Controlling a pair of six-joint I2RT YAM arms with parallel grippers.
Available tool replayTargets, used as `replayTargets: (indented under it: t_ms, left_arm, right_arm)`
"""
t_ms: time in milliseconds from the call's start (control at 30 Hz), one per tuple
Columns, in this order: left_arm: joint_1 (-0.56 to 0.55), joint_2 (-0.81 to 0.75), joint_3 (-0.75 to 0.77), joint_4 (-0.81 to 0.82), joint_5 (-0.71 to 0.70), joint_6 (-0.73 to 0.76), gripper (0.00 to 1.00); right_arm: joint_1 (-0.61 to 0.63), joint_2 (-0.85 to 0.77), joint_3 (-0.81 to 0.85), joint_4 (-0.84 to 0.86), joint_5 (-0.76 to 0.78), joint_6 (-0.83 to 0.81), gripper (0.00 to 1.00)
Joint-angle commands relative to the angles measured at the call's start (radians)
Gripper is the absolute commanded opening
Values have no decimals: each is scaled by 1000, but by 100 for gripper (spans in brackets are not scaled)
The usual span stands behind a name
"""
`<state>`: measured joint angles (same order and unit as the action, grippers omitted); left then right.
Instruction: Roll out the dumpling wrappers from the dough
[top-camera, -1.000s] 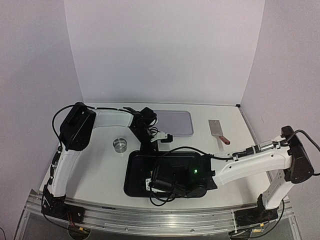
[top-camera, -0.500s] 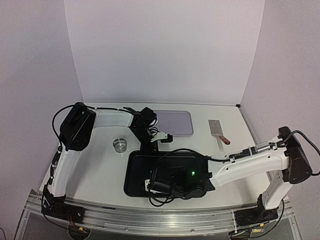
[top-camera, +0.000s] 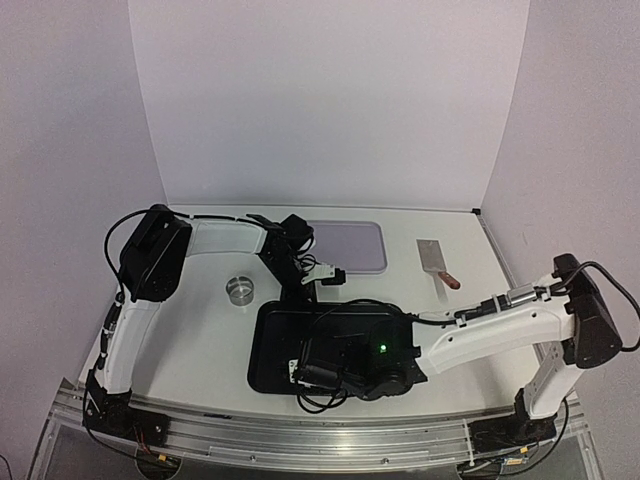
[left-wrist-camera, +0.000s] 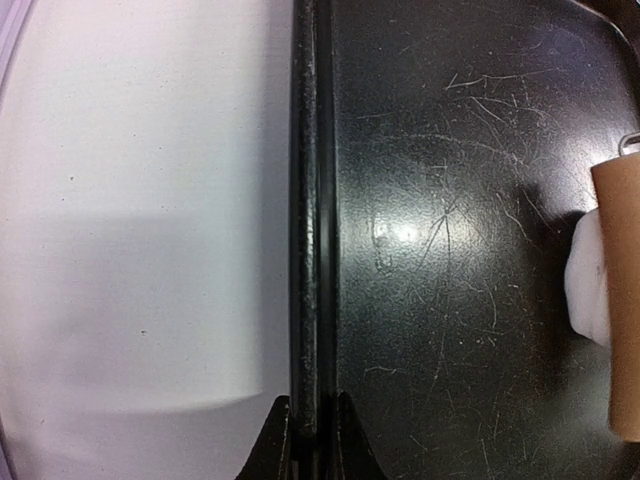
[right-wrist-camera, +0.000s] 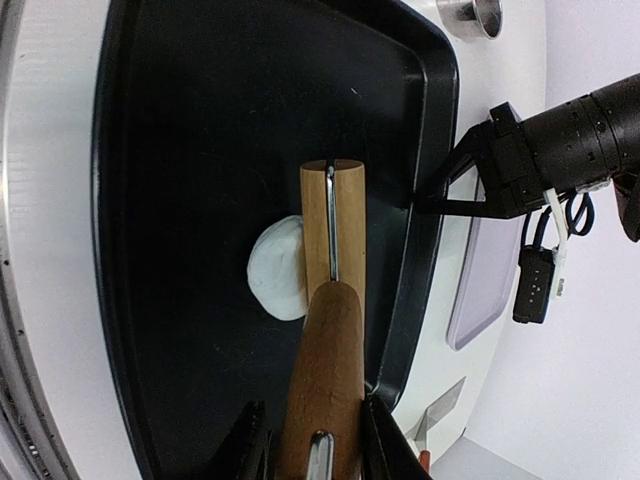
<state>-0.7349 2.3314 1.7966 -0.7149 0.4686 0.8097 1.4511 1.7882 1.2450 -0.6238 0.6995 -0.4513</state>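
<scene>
White dough lump (right-wrist-camera: 278, 268) peeks from under the roller (right-wrist-camera: 348, 230) right fingers (right-wrist-camera: 250, 442) grasp; left fingers (left-wrist-camera: 270, 452) clamp tray rim (left-wrist-camera: 310, 200)

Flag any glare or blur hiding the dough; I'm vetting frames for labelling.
Left wrist: soft glare on the black tray, dough overexposed at the frame edge. Right wrist: dough evenly lit, sharp, against the rolling pin. Top external: the right arm hides it.
</scene>
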Motion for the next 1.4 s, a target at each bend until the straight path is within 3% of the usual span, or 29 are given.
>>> replayTargets:
  t_ms: [0,267,600,867,1033,1367]
  left_arm:
    - [-3,18,-25,82,-169,44,0]
    - [-3,27,-18,86,-174,48,0]
    - [-3,23,-20,84,-176,48,0]
    - [-4,30,-15,86,-176,48,0]
    - [-3,28,-16,86,-174,44,0]
    - [-3,26,-17,87,-182,44,0]
  right_arm:
    - [-4,30,-29,-80,-199,-2,0]
    - [87,-38,-98,-166,-199,110,0]
    - [-55,49,-12,-82,-193,-49,0]
    - [94,3,-67,-165,-220,124,0]
    - [121,0,-81,-203,-216,177,0]
    - [-3,42,-33,-132,-209,25,0]
